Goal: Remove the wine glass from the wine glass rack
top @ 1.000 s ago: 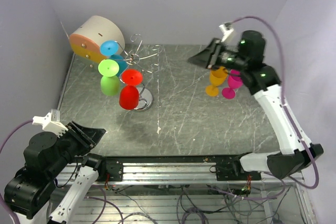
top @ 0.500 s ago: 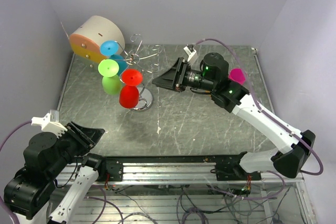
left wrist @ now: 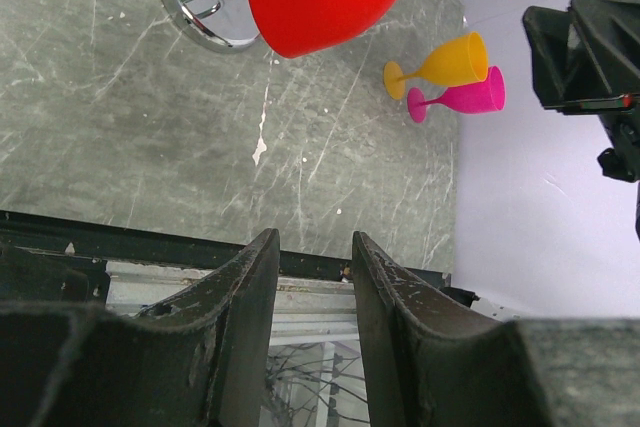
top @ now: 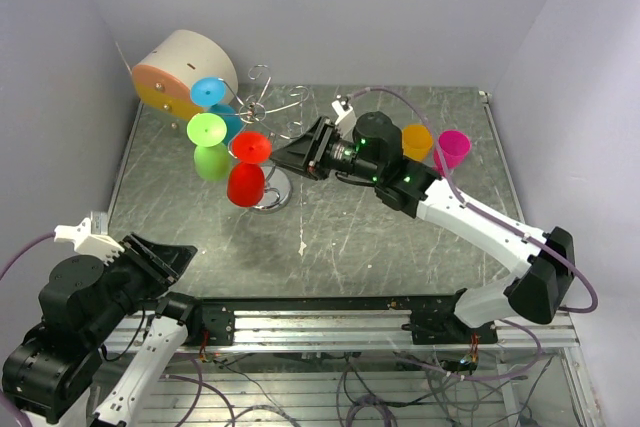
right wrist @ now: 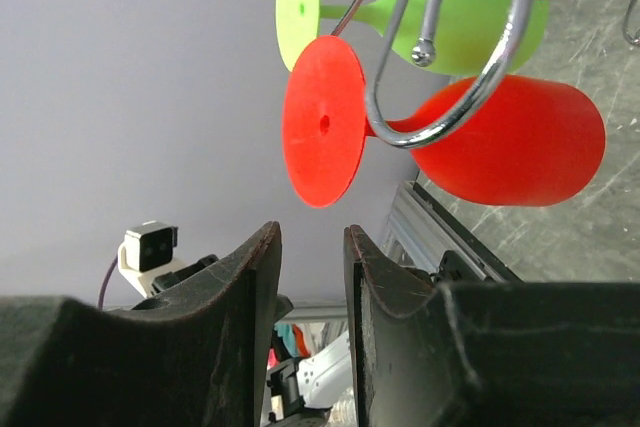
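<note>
Left claw (left wrist: 312, 247) hung high at the near table (top: 350, 237) edge, fingers partway apart with nothing between them. Everything else was well ahead of it. Up there the wine glass rack (top: 277, 190) stood on its shiny round base, with a beige-and-orange cylinder (top: 180, 67) just behind.

Three glasses hung upside down from the hooks: a blue wine glass (top: 211, 93), a green wine glass (top: 208, 147), and the red wine glass (right wrist: 500, 142) on the side nearest the right claw (right wrist: 311, 237). That claw pointed at the red one's foot, jaws slightly parted and empty. It looked like a small gap was left, but I couldn't be sure. Behind its wrist, an orange wine glass (top: 416, 140) and a pink wine glass (top: 452, 147) stood upright.
</note>
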Action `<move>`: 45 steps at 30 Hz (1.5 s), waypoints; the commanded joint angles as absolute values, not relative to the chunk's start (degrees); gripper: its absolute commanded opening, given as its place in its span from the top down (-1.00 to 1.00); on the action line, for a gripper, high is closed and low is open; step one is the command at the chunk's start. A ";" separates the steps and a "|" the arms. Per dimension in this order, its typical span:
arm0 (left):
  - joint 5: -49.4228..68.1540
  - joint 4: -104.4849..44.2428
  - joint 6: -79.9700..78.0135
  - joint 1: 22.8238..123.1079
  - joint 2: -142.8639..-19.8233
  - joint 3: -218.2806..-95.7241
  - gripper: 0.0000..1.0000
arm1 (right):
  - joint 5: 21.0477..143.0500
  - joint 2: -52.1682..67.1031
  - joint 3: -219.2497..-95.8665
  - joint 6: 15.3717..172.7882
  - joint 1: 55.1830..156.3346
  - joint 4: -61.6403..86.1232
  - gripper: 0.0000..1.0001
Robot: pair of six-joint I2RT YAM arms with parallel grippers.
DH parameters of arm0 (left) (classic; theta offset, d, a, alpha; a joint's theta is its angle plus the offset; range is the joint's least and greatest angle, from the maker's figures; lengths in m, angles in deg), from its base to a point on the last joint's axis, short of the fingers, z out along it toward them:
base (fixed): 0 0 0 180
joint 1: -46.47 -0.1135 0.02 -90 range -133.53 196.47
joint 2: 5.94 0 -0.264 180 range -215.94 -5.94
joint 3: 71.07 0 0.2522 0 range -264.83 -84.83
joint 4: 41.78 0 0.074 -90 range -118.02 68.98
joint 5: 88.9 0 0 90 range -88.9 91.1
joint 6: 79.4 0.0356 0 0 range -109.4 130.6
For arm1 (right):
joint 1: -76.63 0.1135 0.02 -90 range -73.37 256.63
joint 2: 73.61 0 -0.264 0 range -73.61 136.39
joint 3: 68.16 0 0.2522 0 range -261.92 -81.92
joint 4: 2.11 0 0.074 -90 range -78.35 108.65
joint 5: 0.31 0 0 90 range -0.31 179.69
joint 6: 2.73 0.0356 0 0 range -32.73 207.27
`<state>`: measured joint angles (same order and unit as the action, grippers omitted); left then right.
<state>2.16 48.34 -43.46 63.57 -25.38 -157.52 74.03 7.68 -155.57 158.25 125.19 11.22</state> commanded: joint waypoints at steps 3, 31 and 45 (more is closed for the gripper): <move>1.24 47.92 -43.54 63.78 -25.09 -158.29 0.08 | 80.00 7.63 -154.02 160.24 126.39 7.72 0.36; 1.03 49.23 -44.51 63.78 -23.45 -157.78 0.08 | 84.38 12.35 -154.70 159.69 128.47 2.30 0.45; 1.16 48.83 -45.11 63.78 -22.77 -156.52 0.09 | 85.12 10.47 -152.11 160.45 128.59 -1.72 0.89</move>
<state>2.12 48.84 -44.55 63.57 -23.61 -157.39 83.43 12.75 -153.98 160.56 128.18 1.32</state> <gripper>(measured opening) 0.459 0.082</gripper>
